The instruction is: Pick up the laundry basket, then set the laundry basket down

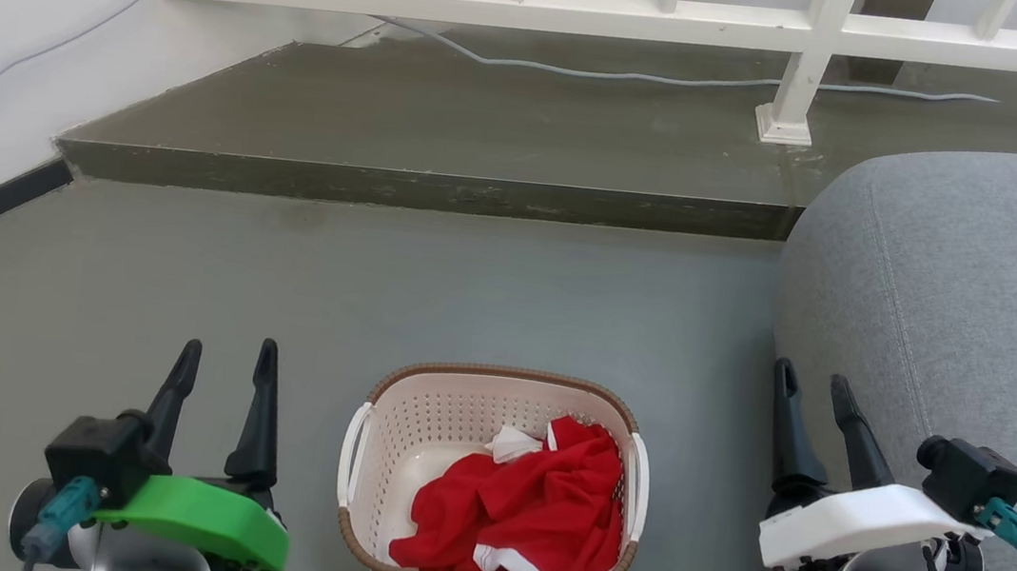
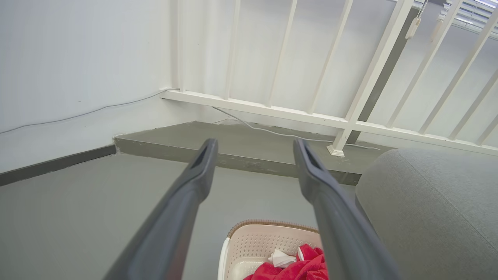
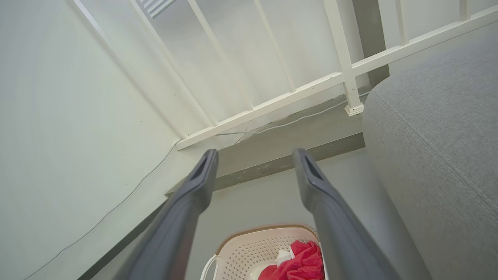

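The laundry basket (image 1: 417, 419) stands on the grey floor between my two arms, cream-white and perforated, with a brown woven rim and white side handles. A red garment with white trim lies bunched inside it. My left gripper (image 1: 227, 361) is open to the basket's left, fingers pointing away from me, holding nothing. My right gripper (image 1: 815, 383) is open on the basket's right, beside the sofa. The basket (image 2: 256, 243) shows low in the left wrist view between that gripper's (image 2: 255, 149) fingers, and the basket (image 3: 253, 249) shows again below the right gripper (image 3: 255, 159).
A grey fabric sofa (image 1: 975, 310) fills the right side, close to my right arm. Ahead is a raised concrete step (image 1: 442, 192) with a white railing (image 1: 522, 0) and a grey cable (image 1: 590, 70) along it. A white wall (image 1: 13, 9) runs on the left.
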You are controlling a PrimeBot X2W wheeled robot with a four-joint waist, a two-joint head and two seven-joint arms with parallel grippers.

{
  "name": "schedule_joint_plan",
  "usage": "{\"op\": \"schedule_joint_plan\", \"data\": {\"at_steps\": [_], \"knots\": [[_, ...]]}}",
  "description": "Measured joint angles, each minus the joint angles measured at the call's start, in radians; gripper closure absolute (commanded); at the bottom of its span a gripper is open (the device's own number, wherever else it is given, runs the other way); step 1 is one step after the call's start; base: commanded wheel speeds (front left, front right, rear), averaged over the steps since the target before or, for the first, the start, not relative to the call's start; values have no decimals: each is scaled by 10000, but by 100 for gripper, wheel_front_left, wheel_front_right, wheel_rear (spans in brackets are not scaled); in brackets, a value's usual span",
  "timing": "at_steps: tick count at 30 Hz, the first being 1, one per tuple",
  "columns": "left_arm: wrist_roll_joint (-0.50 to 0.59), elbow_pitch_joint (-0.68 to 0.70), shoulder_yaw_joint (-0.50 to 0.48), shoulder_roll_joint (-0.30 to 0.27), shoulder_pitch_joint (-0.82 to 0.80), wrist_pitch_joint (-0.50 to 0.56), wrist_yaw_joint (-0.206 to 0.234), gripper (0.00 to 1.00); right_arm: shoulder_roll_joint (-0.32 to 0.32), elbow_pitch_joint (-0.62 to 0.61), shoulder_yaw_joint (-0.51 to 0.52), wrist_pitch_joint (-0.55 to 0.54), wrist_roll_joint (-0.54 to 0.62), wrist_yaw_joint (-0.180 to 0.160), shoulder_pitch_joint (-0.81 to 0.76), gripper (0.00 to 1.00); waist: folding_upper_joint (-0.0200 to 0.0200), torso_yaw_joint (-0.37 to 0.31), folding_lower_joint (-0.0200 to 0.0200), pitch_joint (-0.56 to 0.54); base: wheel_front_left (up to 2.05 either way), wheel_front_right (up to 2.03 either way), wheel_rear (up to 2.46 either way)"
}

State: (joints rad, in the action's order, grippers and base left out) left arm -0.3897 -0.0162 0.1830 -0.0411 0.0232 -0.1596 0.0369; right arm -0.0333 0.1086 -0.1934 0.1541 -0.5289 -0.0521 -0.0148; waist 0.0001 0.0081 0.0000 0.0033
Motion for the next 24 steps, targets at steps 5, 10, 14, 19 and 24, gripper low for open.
{"op": "schedule_joint_plan", "data": {"at_steps": [5, 10, 14, 19, 24], "knots": [[686, 198, 171, -12, 45, -134, 104, 0, -13, -167, -180, 174, 692, -123, -56, 0, 0, 14, 0, 16, 0, 0, 0], [1394, 318, 382, -33, 101, -328, 255, 0, -25, -322, -397, 368, 1386, -232, -131, 0, 0, 39, 0, 38, 0, 0, 0], [1962, 439, 497, -42, 221, -454, 351, 0, -36, -453, -537, 483, 1954, -309, -134, 0, 0, 59, 0, 54, 0, 0, 0], [2623, 602, 660, -59, 225, -629, 451, 0, -63, -545, -769, 671, 2646, -485, -141, 0, 0, 78, 0, 77, 0, 0, 0], [3289, 713, 798, -61, 236, -807, 568, 0, -75, -688, -984, 848, 3354, -642, -143, 0, 0, 89, 0, 102, 0, 0, 0]]}}
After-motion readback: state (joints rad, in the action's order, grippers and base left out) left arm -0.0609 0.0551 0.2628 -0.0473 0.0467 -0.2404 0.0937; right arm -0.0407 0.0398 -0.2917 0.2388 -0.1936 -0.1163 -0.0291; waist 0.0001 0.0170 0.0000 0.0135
